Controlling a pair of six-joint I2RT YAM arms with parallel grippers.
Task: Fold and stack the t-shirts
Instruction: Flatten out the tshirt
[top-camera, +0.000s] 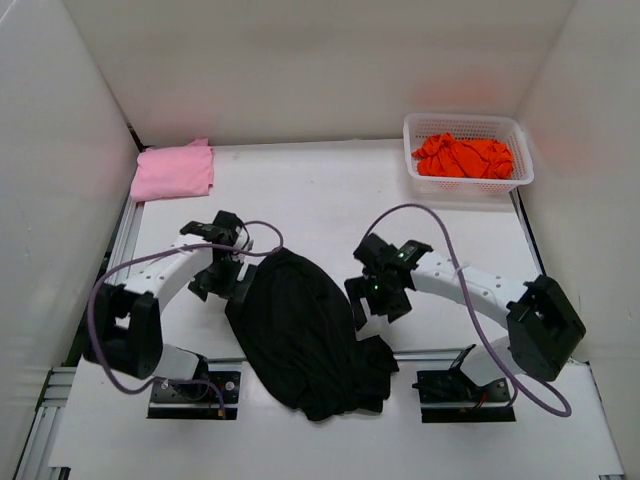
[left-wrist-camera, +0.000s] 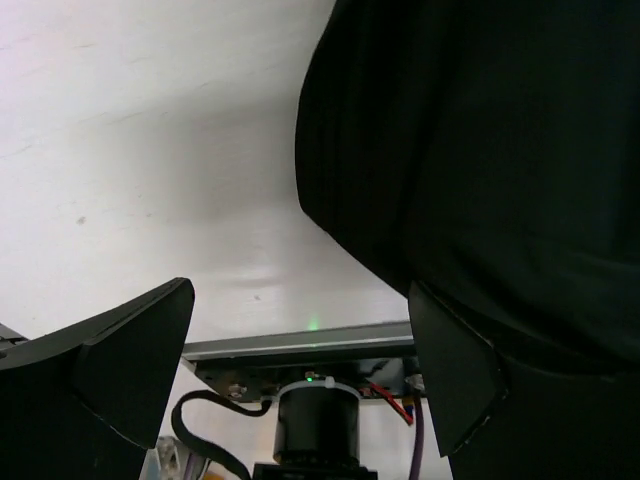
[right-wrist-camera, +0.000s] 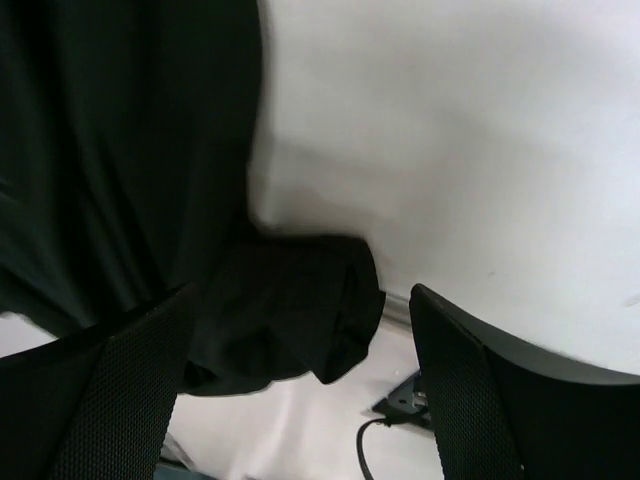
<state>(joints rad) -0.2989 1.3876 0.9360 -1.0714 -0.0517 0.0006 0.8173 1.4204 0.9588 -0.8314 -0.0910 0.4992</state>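
A black t-shirt (top-camera: 300, 330) lies crumpled on the table between the two arms, one sleeve bunched at its right (right-wrist-camera: 290, 310). My left gripper (top-camera: 222, 285) hovers at its upper left edge. In the left wrist view this gripper (left-wrist-camera: 300, 370) is open and empty, with the black cloth (left-wrist-camera: 480, 150) to its right. My right gripper (top-camera: 375, 300) hangs over the shirt's right edge. It (right-wrist-camera: 300, 390) is also open, above the bunched sleeve, holding nothing. A folded pink t-shirt (top-camera: 173, 170) lies at the back left. An orange t-shirt (top-camera: 463, 156) sits crumpled in the basket.
The white mesh basket (top-camera: 523, 165) stands at the back right corner. White walls close in the table on the left, back and right. Both arm bases (top-camera: 195, 390) and their cables sit at the near edge.
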